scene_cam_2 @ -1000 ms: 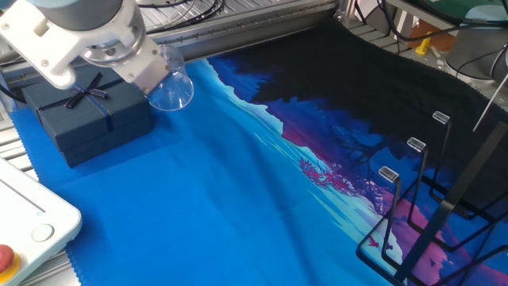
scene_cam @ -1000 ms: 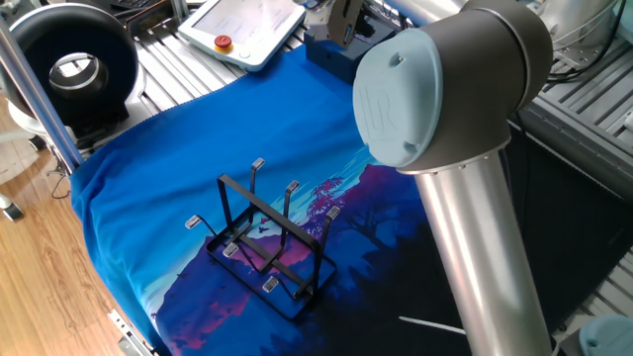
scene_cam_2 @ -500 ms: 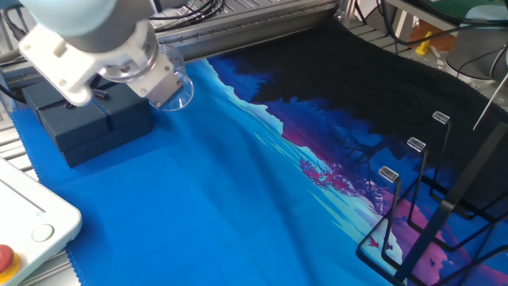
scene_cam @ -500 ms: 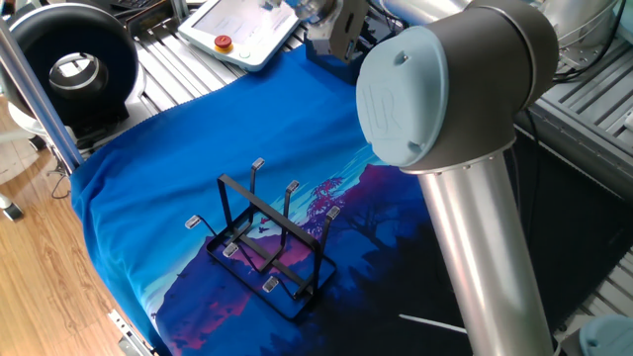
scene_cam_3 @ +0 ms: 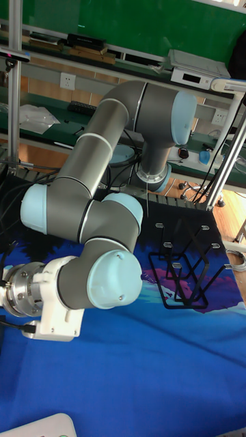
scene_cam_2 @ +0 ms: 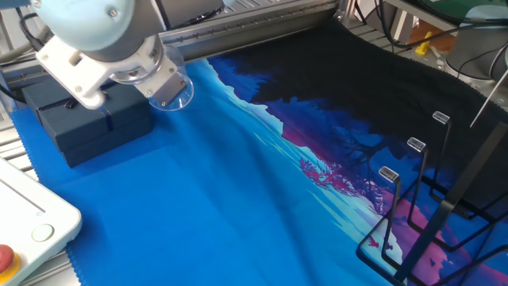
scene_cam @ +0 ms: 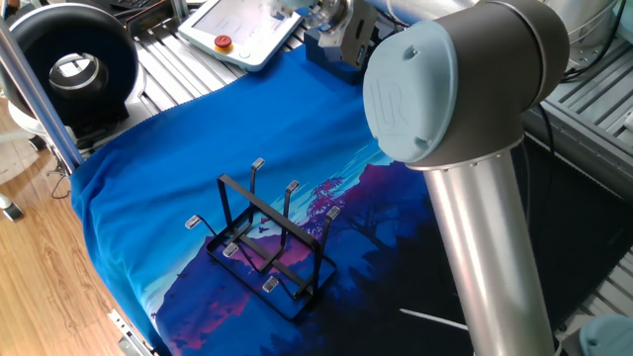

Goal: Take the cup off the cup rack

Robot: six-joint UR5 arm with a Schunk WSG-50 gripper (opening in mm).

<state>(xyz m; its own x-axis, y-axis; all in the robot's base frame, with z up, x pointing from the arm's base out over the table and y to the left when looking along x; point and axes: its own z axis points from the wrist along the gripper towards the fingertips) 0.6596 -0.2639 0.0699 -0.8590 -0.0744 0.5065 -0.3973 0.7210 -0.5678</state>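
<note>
The cup [scene_cam_2: 181, 89] is a small clear mug, tilted and resting on the blue cloth at its far left in the other fixed view. My gripper [scene_cam_2: 167, 92] is at it but not holding it, with one grey finger [scene_cam_2: 161, 86] lying against its side. The cup rack [scene_cam_2: 432, 210] is a black wire stand with grey-tipped prongs, far off to the right, with nothing on its prongs. In one fixed view the cup rack [scene_cam: 267, 242] stands mid-cloth and my gripper [scene_cam: 341, 25] is at the top edge, partly behind the arm. The tall view shows the cup rack [scene_cam_3: 184, 270]; fingers and cup are hidden there.
A dark blue gift box [scene_cam_2: 87, 119] with a ribbon sits right beside the cup. A white teach pendant [scene_cam: 242, 25] with a red button lies past the cloth's edge. A black round device [scene_cam: 74, 64] stands at the table's corner. The arm's large elbow [scene_cam: 445, 89] hangs over the cloth.
The wrist has turned and shifted a little over the gift box. The cup stays at almost the same spot. The rack has not moved.
</note>
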